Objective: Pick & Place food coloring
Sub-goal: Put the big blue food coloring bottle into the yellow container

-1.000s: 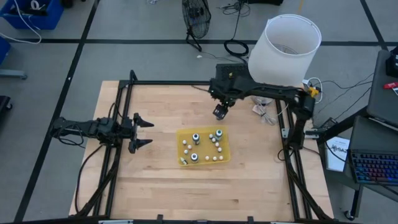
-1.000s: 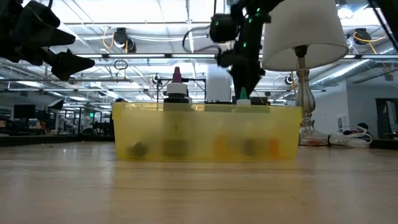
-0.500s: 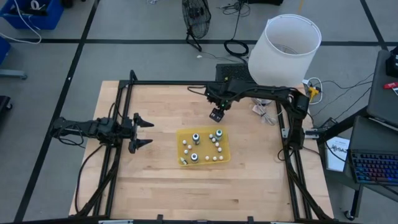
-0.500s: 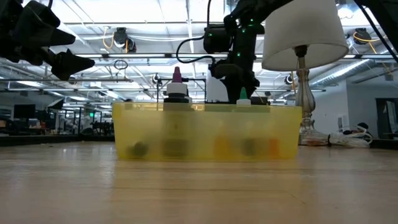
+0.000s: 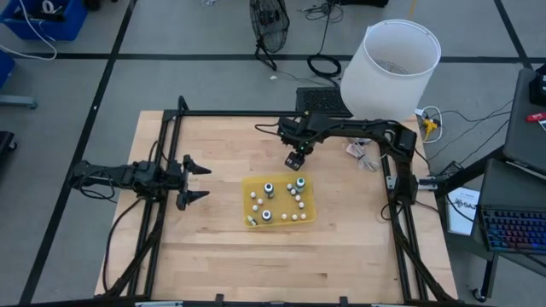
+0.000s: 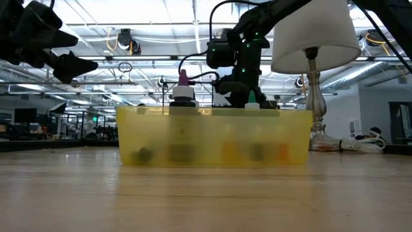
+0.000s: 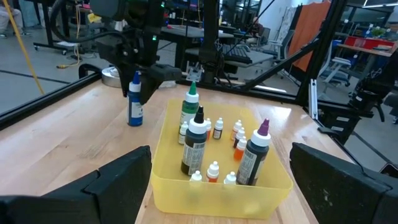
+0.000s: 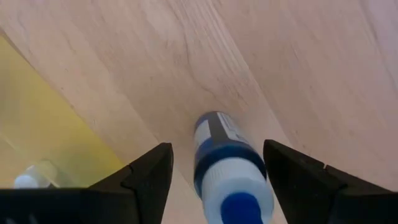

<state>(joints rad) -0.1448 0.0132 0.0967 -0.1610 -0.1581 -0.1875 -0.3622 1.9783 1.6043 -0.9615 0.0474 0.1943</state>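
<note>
My right gripper (image 8: 214, 171) straddles the blue food coloring bottle (image 7: 135, 99), fingers spread, bottle upright on the table (image 5: 213, 247) just beside the yellow bin (image 5: 308, 210). I'd lift straight up so neither finger tips it. Left gripper (image 5: 193, 182) waits wide open, well apart.

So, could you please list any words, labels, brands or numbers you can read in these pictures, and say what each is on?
None can be read.
Blue food coloring bottle between the right pincer's open fingers: label too blurred.
Bottles in the yellow bin, such as the black-capped one: labels too small.
Papers beside the table: print too small.
</note>
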